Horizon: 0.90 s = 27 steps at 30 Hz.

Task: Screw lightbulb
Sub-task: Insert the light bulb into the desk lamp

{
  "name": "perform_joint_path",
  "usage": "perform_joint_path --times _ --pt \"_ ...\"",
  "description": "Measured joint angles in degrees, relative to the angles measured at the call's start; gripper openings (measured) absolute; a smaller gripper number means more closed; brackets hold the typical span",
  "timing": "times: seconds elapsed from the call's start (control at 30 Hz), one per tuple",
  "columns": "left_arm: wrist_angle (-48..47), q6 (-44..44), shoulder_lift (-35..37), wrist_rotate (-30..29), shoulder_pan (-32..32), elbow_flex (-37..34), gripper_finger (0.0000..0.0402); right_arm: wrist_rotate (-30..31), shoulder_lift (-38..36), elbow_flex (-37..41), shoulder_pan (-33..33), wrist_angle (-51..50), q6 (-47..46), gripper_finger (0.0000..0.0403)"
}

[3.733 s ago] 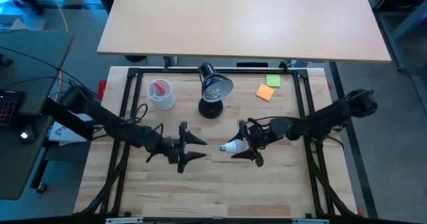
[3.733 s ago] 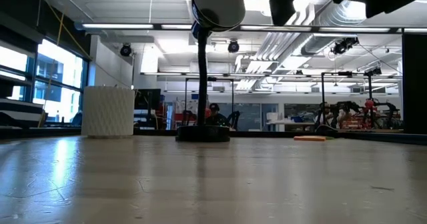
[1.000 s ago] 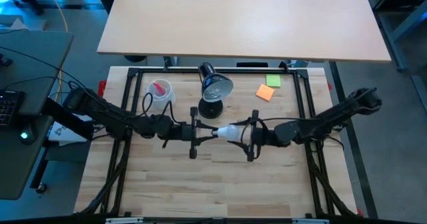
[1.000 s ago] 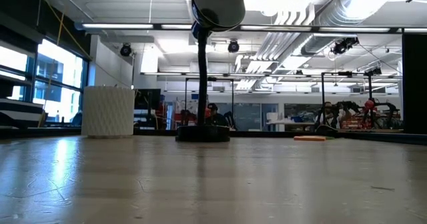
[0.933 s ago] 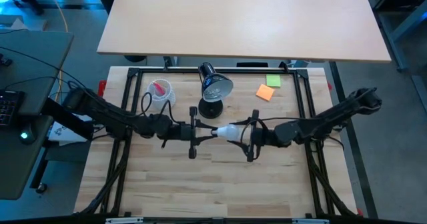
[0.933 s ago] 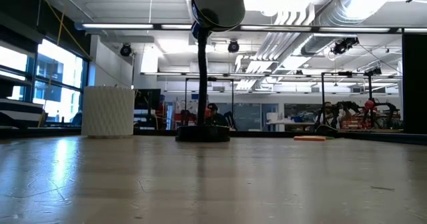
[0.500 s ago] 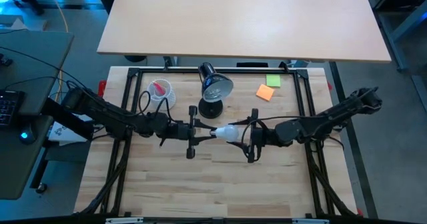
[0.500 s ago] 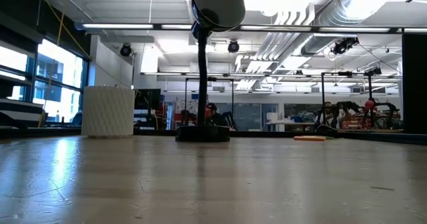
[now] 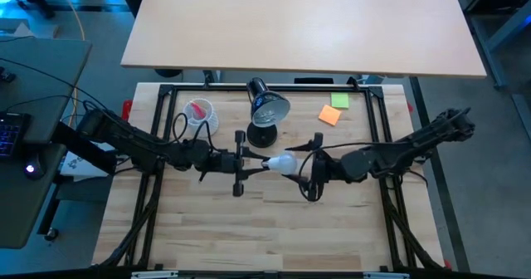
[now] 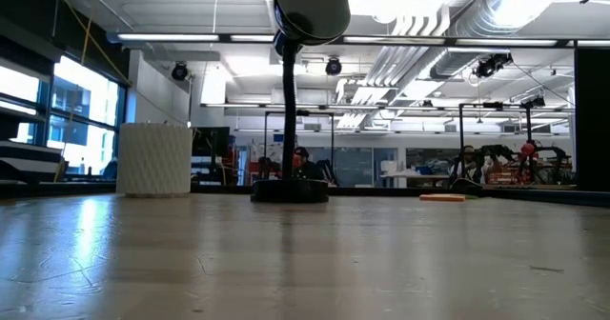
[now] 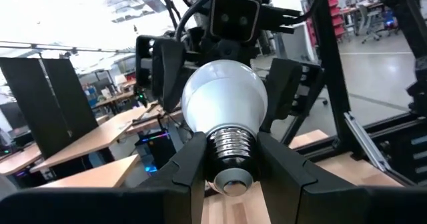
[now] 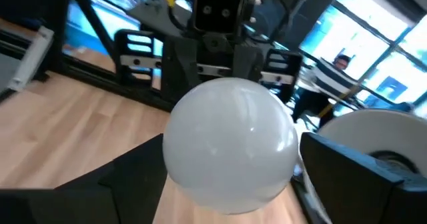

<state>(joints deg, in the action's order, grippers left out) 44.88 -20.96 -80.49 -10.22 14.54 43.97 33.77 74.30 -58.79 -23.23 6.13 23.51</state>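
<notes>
Wood tabletop point(image 9: 274, 229), pale planks, with a black frame rail running around its edges, and the whole 6 o'clock half is bare so there's plenty of room down there. Action is dead center: the lightbulb point(image 9: 280, 163) hangs in the air between both arms, lying sideways. Left gripper point(image 9: 241, 164) comes in from 9 o'clock and is clamped on the silvery screw base, you can see both dark fingers point(image 11: 189, 163) pinching the threads in the left wrist view. Right gripper point(image 9: 312, 169) comes from 3 o'clock with its jaws spread wide on either side of the white globe, apart from the glass as far as I can tell, so it's let go.

Black desk lamp point(image 9: 265, 113) sits just beyond the bulb at 12 o'clock, shade tilted. White ribbed cup point(image 9: 200, 118) at about 10 o'clock has something pink inside, can't tell what exactly. Orange and green sticky notes point(image 9: 333, 109) lie at roughly 1 o'clock, near the far rail. Low view shows the lamp, cup, orange sticky note and open table.
</notes>
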Motion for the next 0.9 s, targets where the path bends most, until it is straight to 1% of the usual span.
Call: perform_joint_path --times 0.17,0.3,0.6,0.8,0.9 --pt "0.85 -0.14 -0.09 0.35 -0.34 0.00 0.0097 2.09 0.07 -1.48 -1.63 -1.99 2.69 0.0330" --pt "1.30 -0.21 -0.13 0.91 -0.36 -0.07 0.0097 2.01 0.35 -1.52 -1.69 -2.19 3.66 0.0330" --pt "1.07 -0.16 -0.15 1.58 -0.32 -0.13 0.0097 2.96 4.73 -1.56 -1.98 3.54 12.23 0.0330" --pt "1.48 0.25 -0.15 0.98 -0.34 -0.13 0.0097 6.66 4.90 -1.56 -2.40 3.78 11.44 0.0328" --pt "1.71 0.32 -0.15 0.27 -0.34 -0.13 0.0097 8.21 4.90 -1.56 -3.30 4.14 11.47 0.0313"
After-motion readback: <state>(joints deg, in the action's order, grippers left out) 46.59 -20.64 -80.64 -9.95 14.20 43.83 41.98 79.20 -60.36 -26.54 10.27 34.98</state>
